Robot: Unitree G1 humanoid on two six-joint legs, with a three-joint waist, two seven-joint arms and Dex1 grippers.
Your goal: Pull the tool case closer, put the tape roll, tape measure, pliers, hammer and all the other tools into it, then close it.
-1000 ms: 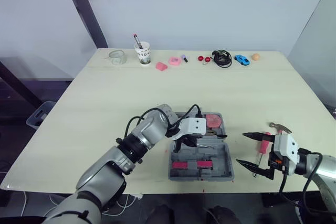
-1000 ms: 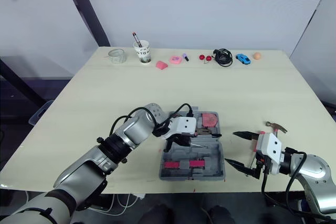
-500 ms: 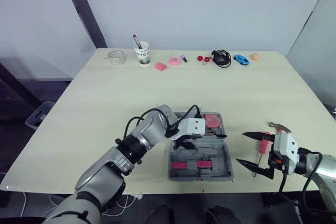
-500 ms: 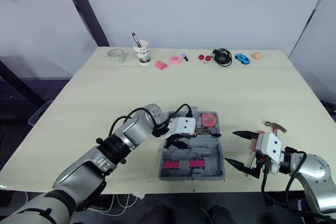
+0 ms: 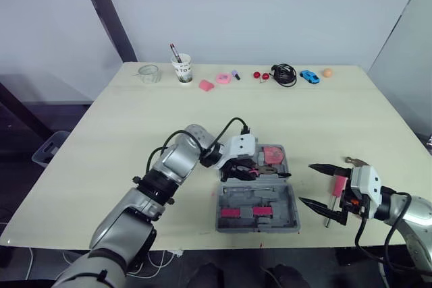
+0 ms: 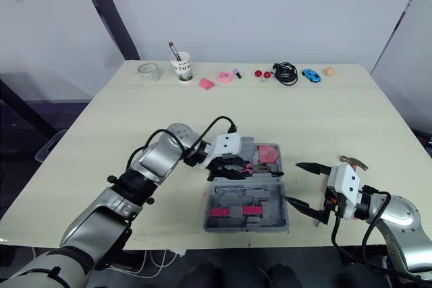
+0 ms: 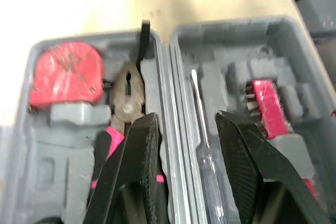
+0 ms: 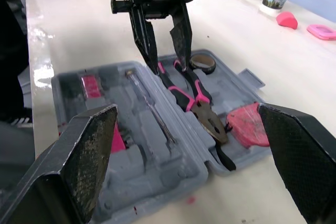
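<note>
Right eye view: left gripper point(image 6: 236, 166) and right gripper point(image 6: 293, 181) fingers spread, empty. We judge the hammer point(image 6: 354, 160) head-heavy, rigid; grip near its head.

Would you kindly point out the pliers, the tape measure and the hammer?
pliers point(image 8: 209, 123): right wrist view, on the metal head.
tape measure point(image 7: 65, 74): left wrist view, middle of its red body.
hammer point(image 6: 356, 162): right eye view, on its head.

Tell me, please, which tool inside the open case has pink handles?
The pliers, beside the red tape measure; the screwdriver in the other half is clear-handled.
</note>
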